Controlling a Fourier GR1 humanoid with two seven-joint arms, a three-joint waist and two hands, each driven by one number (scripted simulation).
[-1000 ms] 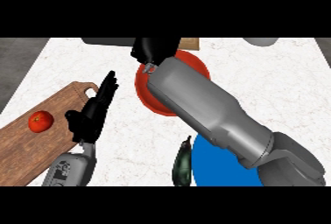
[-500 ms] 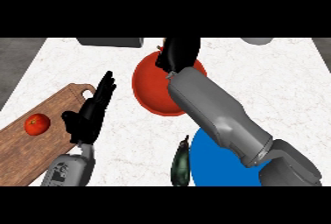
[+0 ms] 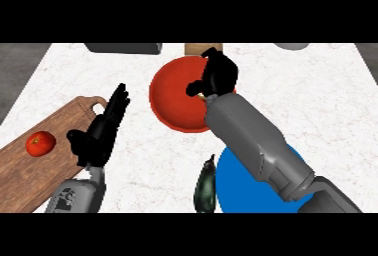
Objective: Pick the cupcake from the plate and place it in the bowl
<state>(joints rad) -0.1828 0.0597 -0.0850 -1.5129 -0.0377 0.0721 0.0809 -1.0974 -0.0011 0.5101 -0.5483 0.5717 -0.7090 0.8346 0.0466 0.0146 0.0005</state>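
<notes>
Cupcake (image 3: 198, 93): only a small yellowish bit shows, under the curled fingers of the right hand (image 3: 216, 76), over the middle of the red bowl (image 3: 171, 105). Right hand is clenched around it, fingers bent downward; most of the cupcake is hidden by the hand, and whether it touches the bowl's floor cannot be told. One red bowl, on the white counter (image 3: 317, 95) at centre, its right part covered by the right forearm. One blue plate (image 3: 235, 187) near the bottom edge, right of centre, partly hidden under the same forearm. One dark green vegetable (image 3: 205, 186), elongated, lies just beside the plate's left rim. Left hand (image 3: 98, 135) rests released at the left, fingers straight and pointing away, over the right edge of the wooden cutting board (image 3: 33, 170); it holds nothing. One cutting board, one red tomato (image 3: 40, 143) on it, left of the hand and apart from it. At the far edge: one dark grey object (image 3: 124, 48), one tan object (image 3: 196, 48) just behind the bowl, one pale grey object (image 3: 293, 46) at the right, all cut off.
</notes>
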